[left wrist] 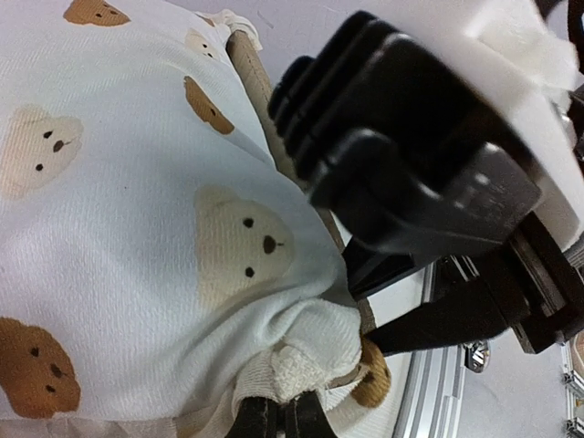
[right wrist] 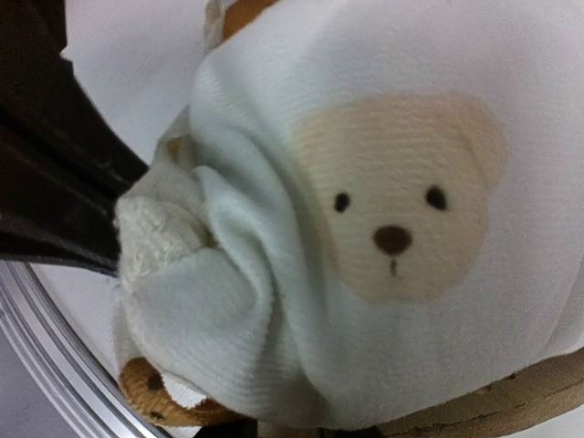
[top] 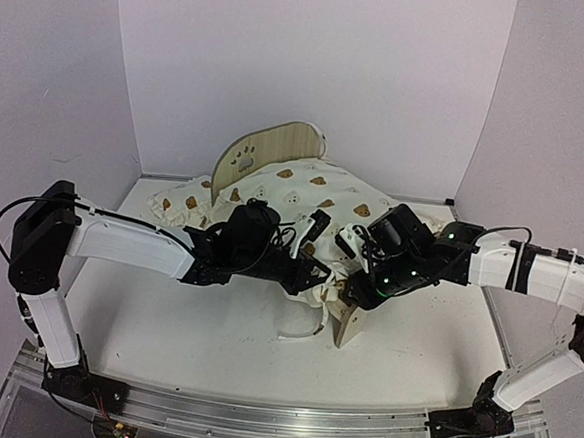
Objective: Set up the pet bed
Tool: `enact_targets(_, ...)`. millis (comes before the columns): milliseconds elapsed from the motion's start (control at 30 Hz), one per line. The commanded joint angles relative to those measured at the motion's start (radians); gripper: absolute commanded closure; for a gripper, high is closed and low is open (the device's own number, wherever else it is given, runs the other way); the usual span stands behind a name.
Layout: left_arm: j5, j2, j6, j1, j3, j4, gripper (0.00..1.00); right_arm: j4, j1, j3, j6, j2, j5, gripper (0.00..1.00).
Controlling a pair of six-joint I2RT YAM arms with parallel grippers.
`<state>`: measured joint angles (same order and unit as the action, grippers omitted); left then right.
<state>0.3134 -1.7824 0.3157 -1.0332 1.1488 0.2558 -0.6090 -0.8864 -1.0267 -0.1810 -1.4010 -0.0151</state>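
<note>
Mid-tabletop [top: 213, 344], toward the back wall, sits the pet bed [top: 277, 143]: headbd [top: 242, 160] upright at the rear, footbd [top: 347, 328] nearest the arms. A bear-print cushion [top: 304, 195] is draped over the bed, w/ its near corner bunched up at the footbd end.

Step in hand, by my read: seating the cushion in the bed, working that near corner down by the footbd. Next move prob. calls for pulling the bunch flat & tucking it inside w/o tipping the light bed. A small pillow [top: 183, 203] lies left of the bed, not yet placed.

Tools: the left tool [left wrist: 278, 415] has jaws closed tight, pinching the cushion's ruffled corner. The right tool [top: 353, 283] is at the same bunch, one finger against the cloth. Its jaws are partly open, but can't tell whether it has hold.
</note>
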Motion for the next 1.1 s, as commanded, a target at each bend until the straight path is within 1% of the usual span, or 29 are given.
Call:
enact_targets(0, 0.006, -0.019, 0.033, 0.002, 0.005, 0.096, 1.00, -0.117, 0.001, -0.107, -0.029, 0.011, 0.015, 0.64)
enact_targets(133, -0.014, -0.024, 0.026, 0.002, 0.006, 0.103, 1.00, -0.191, 0.001, -0.132, 0.061, 0.091, 0.040, 0.41)
enact_targets(200, -0.024, -0.028, 0.025, 0.004, 0.007, 0.103, 1.00, -0.221, 0.001, -0.146, 0.106, 0.111, 0.028, 0.34)
enact_targets(233, -0.026, -0.031, 0.026, 0.007, 0.010, 0.104, 1.00, -0.245, 0.001, -0.155, 0.079, 0.117, 0.068, 0.29)
enact_targets(267, -0.029, -0.033, 0.030, 0.007, 0.011, 0.102, 1.00, -0.273, 0.001, -0.165, 0.016, 0.120, 0.128, 0.23)
enact_targets(300, -0.032, -0.035, 0.033, 0.008, 0.009, 0.103, 1.00, -0.311, 0.001, -0.178, -0.069, 0.120, 0.202, 0.18)
enact_targets(333, -0.031, -0.037, 0.036, 0.008, 0.009, 0.103, 1.00, -0.385, 0.001, -0.202, -0.172, 0.109, 0.279, 0.16)
enact_targets(367, -0.028, -0.040, 0.038, 0.008, 0.009, 0.102, 1.00, -0.417, 0.001, -0.233, -0.283, 0.097, 0.295, 0.15)
enact_targets(400, -0.030, -0.045, 0.039, 0.008, 0.009, 0.103, 1.00, -0.451, 0.001, -0.251, -0.370, 0.091, 0.280, 0.14)
enact_targets(433, -0.036, -0.051, 0.041, 0.008, 0.011, 0.102, 1.00, -0.435, 0.001, -0.243, -0.441, 0.096, 0.242, 0.13)
enact_targets(500, -0.057, -0.062, 0.043, 0.009, 0.017, 0.102, 1.00, -0.331, 0.001, -0.177, -0.569, 0.127, 0.198, 0.13)
enact_targets(533, -0.069, -0.063, 0.043, 0.009, 0.017, 0.102, 1.00, -0.277, 0.001, -0.121, -0.633, 0.138, 0.196, 0.14)
enact_targets(567, -0.079, -0.064, 0.041, 0.009, 0.018, 0.100, 1.00, -0.249, 0.001, -0.104, -0.694, 0.135, 0.210, 0.16)
enact_targets(667, -0.115, -0.055, 0.023, 0.010, 0.020, 0.096, 1.00, -0.239, 0.001, -0.145, -0.812, 0.068, 0.253, 0.21)
enact_targets(733, -0.141, -0.041, 0.011, 0.012, 0.019, 0.096, 1.00, -0.248, 0.001, -0.157, -0.863, 0.042, 0.289, 0.22)
enact_targets(767, -0.157, -0.030, 0.004, 0.012, 0.017, 0.096, 1.00, -0.255, 0.001, -0.154, -0.871, 0.039, 0.310, 0.24)
enact_targets(800, -0.167, -0.018, -0.003, 0.012, 0.012, 0.096, 1.00, -0.255, 0.001, -0.143, -0.851, 0.041, 0.330, 0.26)
enact_targets(833, -0.175, -0.009, -0.009, 0.012, 0.011, 0.097, 1.00, -0.237, 0.001, -0.127, -0.792, 0.045, 0.341, 0.26)
enact_targets(900, -0.173, 0.002, -0.022, 0.012, 0.019, 0.096, 1.00, -0.202, 0.001, -0.117, -0.580, 0.049, 0.348, 0.26)
enact_targets(967, -0.170, 0.013, -0.031, 0.011, 0.027, 0.098, 1.00, -0.199, 0.001, -0.124, -0.431, 0.057, 0.349, 0.24)
enact_targets(1000, -0.168, 0.017, -0.035, 0.012, 0.032, 0.097, 1.00, -0.193, 0.001, -0.129, -0.327, 0.064, 0.315, 0.24)
enact_targets(1067, -0.174, 0.023, -0.043, 0.011, 0.045, 0.097, 1.00, -0.189, 0.001, -0.146, -0.114, 0.076, 0.180, 0.25)
